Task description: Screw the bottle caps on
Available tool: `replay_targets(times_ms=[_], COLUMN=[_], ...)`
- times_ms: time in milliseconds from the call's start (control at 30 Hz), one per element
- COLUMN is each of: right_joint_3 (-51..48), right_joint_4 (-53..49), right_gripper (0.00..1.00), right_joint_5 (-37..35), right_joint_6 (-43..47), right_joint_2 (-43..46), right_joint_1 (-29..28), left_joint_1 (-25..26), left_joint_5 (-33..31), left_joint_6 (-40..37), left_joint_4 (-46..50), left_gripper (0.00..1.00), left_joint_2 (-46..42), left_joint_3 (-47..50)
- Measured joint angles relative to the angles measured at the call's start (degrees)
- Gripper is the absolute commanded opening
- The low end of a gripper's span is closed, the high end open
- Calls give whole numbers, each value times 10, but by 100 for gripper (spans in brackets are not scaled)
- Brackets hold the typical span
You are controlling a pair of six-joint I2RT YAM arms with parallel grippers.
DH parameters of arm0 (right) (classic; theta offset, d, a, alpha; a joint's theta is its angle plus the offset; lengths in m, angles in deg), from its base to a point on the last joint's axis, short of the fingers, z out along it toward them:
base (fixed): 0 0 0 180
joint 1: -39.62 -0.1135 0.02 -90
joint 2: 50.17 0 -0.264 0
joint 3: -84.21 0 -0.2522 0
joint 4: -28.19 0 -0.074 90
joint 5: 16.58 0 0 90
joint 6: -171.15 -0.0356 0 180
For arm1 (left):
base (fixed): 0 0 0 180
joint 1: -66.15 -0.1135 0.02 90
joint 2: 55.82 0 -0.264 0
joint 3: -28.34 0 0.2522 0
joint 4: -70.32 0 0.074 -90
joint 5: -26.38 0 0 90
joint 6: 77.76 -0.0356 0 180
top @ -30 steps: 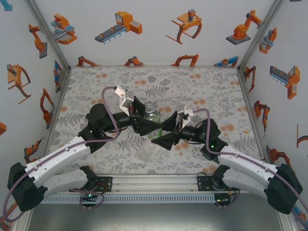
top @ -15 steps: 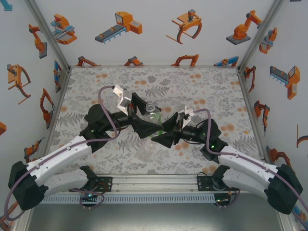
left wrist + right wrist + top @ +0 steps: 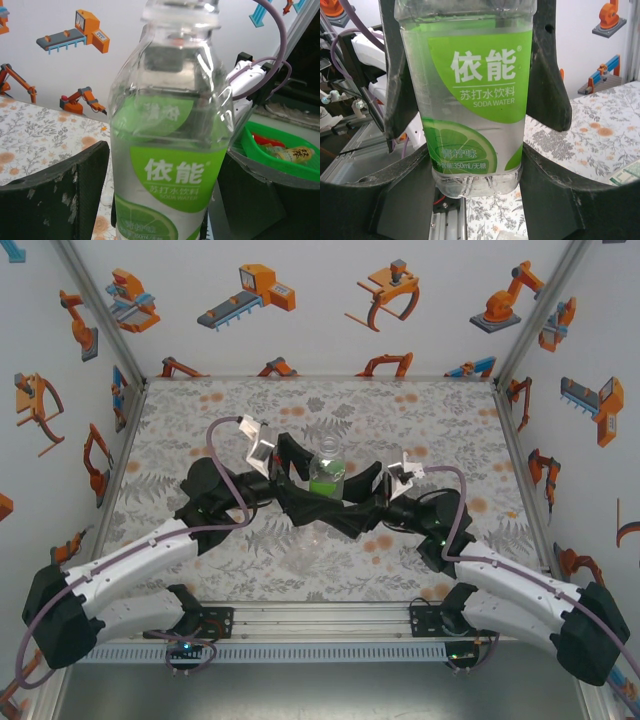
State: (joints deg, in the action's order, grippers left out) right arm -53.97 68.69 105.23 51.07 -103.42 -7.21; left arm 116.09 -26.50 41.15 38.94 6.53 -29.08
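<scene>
A clear bottle with a green label [image 3: 327, 476] stands upright in the air over the middle of the table, between both grippers. My left gripper [image 3: 308, 482] comes from the left; in the left wrist view its fingers [image 3: 55, 195] stand open around the label's sides, left gripper [image 3: 162, 200]. My right gripper [image 3: 347, 502] is shut lower down on the bottle [image 3: 475, 100], right gripper [image 3: 475, 172] clamping just above its base. The neck [image 3: 180, 12] is cut off at the frame's top, but the top view shows no bottle cap on it.
A faint clear bottle shape [image 3: 308, 558] lies on the patterned table [image 3: 450, 420] under the arms. A pale object [image 3: 626, 172] lies on the table at the right. A green bin [image 3: 280, 150] with packets sits beyond the right arm. Walls enclose three sides.
The green-label bottle has risen and moved back, standing more upright. The left gripper opened and is now closing around it again; the right gripper slid lower along the bottle.
</scene>
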Motion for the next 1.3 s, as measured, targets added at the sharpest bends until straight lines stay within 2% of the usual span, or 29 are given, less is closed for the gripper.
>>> replay_targets(times_ms=[200,667,700,833,900,1000,1100,1300], right_joint_3=[1,2,2,2,2,1,-2,-2], right_joint_4=[7,9,9,9,5,-3,-24,-148], right_gripper=[33,33,34,68,78,83,83,83], right_joint_5=[0,-5,-6,-9,-14,-26,-38,-79], right_joint_6=[-2,-6,-6,-10,-11,-12,-7,23], right_joint_2=[-8,-13,-13,-13,-11,0,22,82], right_joint_1=[-3,-5,-5,-6,-7,-7,-7,-7], left_joint_1=[3,7,7,7,7,6,2,-18], left_joint_5=[0,2,2,0,-4,-13,-25,-63], left_joint_6=[3,7,7,6,3,-7,-24,-54], left_joint_4=[-7,-21,-21,-21,-17,5,34,99], left_gripper=[72,51,51,49,48,47,47,37], left_joint_2=[10,13,13,11,4,-23,-56,-137], left_joint_3=[0,0,0,1,7,19,26,54])
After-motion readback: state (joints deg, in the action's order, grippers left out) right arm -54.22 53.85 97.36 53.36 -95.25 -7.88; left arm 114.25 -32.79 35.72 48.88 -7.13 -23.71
